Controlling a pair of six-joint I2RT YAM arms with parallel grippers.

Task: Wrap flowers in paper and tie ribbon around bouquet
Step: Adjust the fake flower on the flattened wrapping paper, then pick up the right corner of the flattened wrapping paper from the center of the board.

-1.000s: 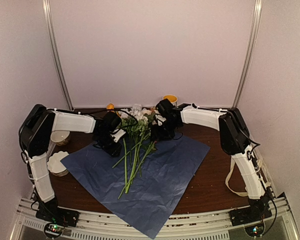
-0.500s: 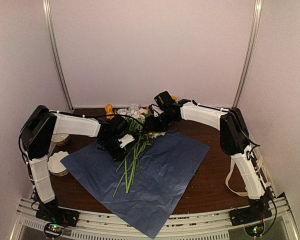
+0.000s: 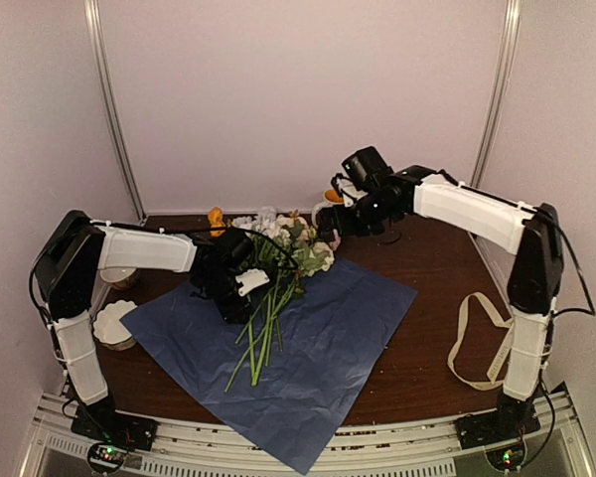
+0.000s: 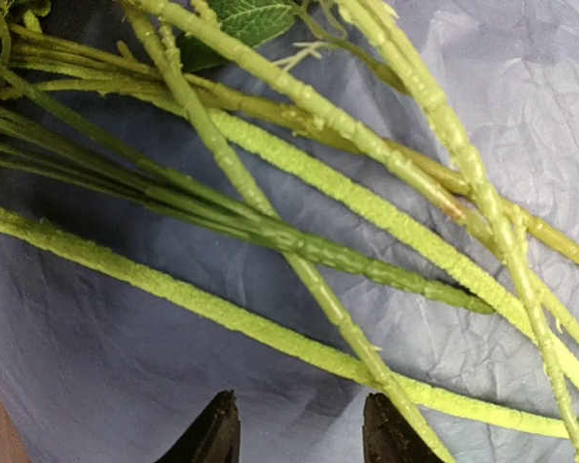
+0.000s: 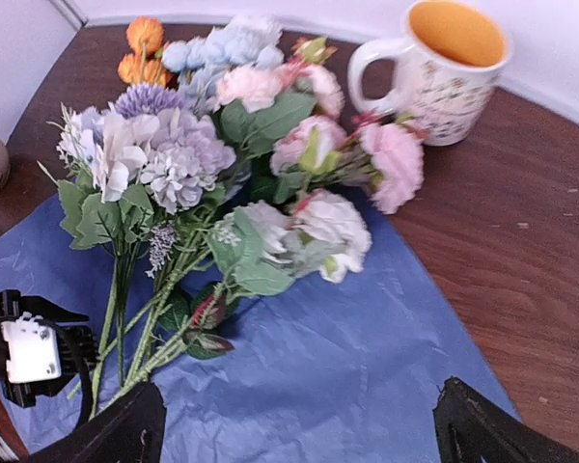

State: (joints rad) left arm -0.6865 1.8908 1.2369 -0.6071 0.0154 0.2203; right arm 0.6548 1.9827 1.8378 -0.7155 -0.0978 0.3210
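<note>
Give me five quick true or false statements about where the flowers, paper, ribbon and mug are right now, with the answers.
1. The flowers lie on the paper. True.
2. The paper is rolled around the stems. False: it lies flat, spread open under them.
3. The ribbon is tied round the flowers. False: it lies loose at the right side of the table, apart from them.
4. The right gripper is open and empty. True.
5. The mug stands on the paper. False: it stands on the bare table beyond the paper.
</note>
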